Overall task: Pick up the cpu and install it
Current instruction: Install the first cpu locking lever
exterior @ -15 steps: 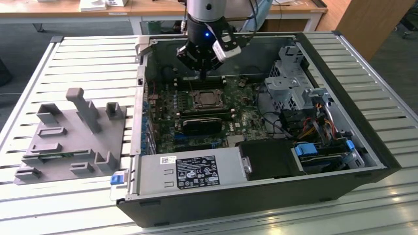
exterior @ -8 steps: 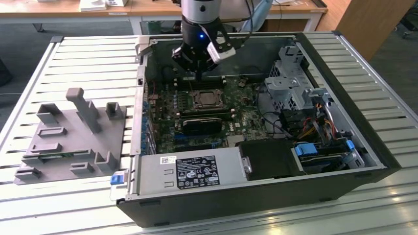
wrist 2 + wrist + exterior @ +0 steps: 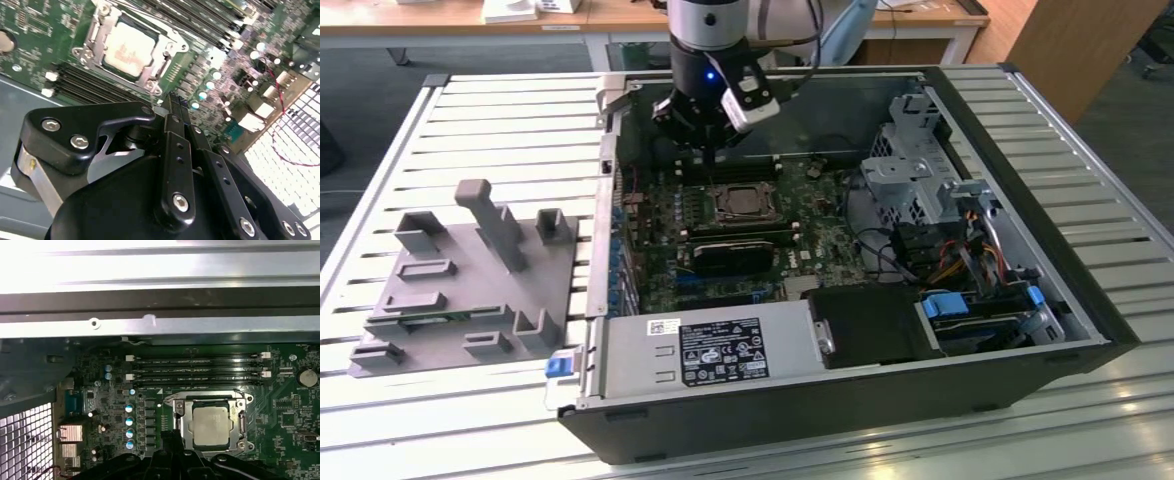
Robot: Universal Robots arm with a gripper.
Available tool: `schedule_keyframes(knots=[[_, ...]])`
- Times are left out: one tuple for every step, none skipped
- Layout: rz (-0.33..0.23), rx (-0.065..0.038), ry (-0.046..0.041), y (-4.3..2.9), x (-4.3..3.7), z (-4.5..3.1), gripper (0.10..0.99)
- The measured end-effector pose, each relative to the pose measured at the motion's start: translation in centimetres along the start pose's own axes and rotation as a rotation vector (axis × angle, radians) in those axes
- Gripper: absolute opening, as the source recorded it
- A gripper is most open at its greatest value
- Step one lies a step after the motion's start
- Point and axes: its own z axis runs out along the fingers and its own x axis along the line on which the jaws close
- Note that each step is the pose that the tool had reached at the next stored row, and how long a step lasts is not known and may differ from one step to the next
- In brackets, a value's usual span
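Silver-grey and square, the cpu (image 3: 213, 426) already sits flat in its socket on the green motherboard (image 3: 290, 440), framed by the metal socket bracket (image 3: 181, 426); you can see it in both wrist views, and in the exterior view it shows as a small pale square (image 3: 744, 203) near the middle of the board. Your gripper (image 3: 710, 150) hangs inside the open computer case (image 3: 1067, 330), just above the board and a little toward the far side of the socket from the exterior camera. In the second wrist view the black fingers (image 3: 172, 117) stand pressed together with no gap between them, their tips close beside the socket's edge, and they hold nothing. The tips do not touch the board.

Beside the socket run the long dark memory slots (image 3: 197, 371), and a row of small round capacitors (image 3: 129, 426) lines the socket's other side. In the exterior view a black heatsink block (image 3: 731, 256) lies on the board on the near side of the socket. Outside the case, toward the exterior view's left, the grey plastic tray (image 3: 467, 290) with its upright posts rests on the slatted metal table (image 3: 494, 130), well apart from your gripper.
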Motion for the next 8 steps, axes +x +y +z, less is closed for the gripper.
schedule_keyframes(knots=[[0.0,0.0,0.0001,-0.01,0.21,0.01,0.106],[0.0,0.0,0.0,-0.02,0.41,0.03,0.106],[0.0,0.0,0.0,-0.02,0.58,0.04,0.106],[0.0,0.0,0.0,-0.03,0.72,0.05,0.106],[0.0,0.0,-0.0001,-0.02,0.84,0.07,0.106],[0.0,0.0,0.0,0.0,0.9,0.08,0.106],[0.0,0.0,0.0001,0.12,0.97,0.12,0.106],[0.0,0.0,0.0001,0.34,1.02,0.16,0.106]])
